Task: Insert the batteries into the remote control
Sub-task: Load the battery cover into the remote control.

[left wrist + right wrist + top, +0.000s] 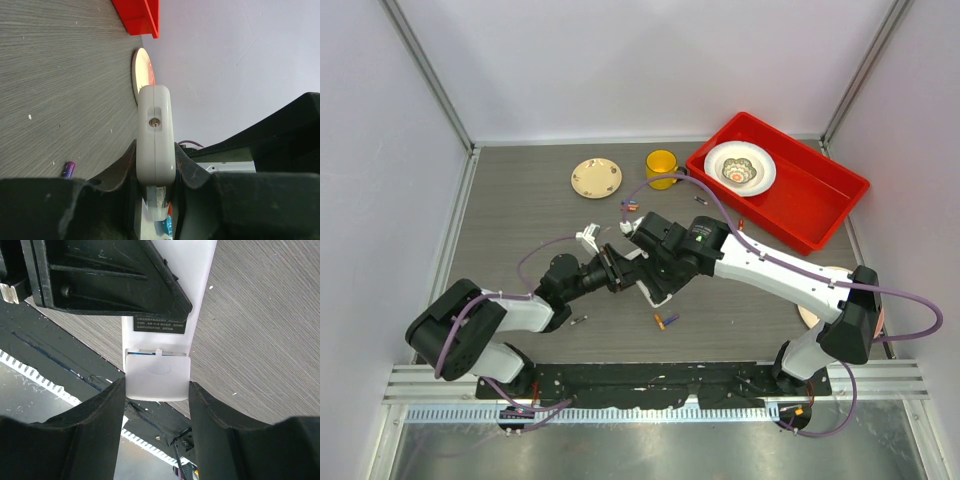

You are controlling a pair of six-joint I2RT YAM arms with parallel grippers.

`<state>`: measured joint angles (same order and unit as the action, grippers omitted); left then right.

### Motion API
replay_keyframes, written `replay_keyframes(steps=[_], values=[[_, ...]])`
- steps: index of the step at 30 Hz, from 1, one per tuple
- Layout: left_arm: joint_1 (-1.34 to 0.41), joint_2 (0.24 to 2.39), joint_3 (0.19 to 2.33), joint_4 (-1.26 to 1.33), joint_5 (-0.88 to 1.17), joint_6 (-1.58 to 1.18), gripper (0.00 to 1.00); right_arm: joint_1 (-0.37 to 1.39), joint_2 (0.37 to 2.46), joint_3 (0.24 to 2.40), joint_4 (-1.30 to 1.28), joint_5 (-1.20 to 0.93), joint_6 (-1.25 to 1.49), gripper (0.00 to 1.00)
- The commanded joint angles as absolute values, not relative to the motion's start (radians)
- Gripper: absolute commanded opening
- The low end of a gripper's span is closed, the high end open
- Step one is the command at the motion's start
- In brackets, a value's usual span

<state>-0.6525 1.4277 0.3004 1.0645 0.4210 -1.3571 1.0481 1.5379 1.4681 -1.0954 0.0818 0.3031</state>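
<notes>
Here, the left pincer [156, 152] clamped the remote control [156, 135] above the table [520, 200], midway between its side edges. The right pincer [156, 385] gripped its cover end. Likely light, rigid, slick plastic, best held by the narrow sides.

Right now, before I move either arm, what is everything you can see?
remote: 1, white, held between both grippers
batteries: several, mixed colours, loose on the table
mug: 1, yellow, far centre
cream plate: 1, left of the mug
pink plate: 1, right side, partly under the right arm
bin: 1, red, far right
bowl: 1, white, inside the bin
table: 1, grey
left gripper: black, shut on the remote
right gripper: black, shut on the remote's end
</notes>
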Motion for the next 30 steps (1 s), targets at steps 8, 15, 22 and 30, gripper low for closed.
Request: replay_keyframes(steps=[8, 15, 22, 30], values=[[-0.655, 1.39, 0.296, 1.124, 0.408, -1.347, 0.0, 1.055, 1.513, 1.462, -1.075, 0.098, 0.324, 0.17], [-0.655, 1.382, 0.296, 1.117, 0.403, -1.345, 0.0, 1.055, 1.505, 1.444, -1.062, 0.089, 0.333, 0.17], [-0.655, 1.382, 0.301, 1.117, 0.405, -1.345, 0.0, 1.055, 1.505, 1.428, -1.046, 0.08, 0.339, 0.17], [-0.655, 1.388, 0.301, 1.115, 0.402, -1.344, 0.0, 1.057, 1.499, 1.43, -1.048, 0.074, 0.344, 0.17]])
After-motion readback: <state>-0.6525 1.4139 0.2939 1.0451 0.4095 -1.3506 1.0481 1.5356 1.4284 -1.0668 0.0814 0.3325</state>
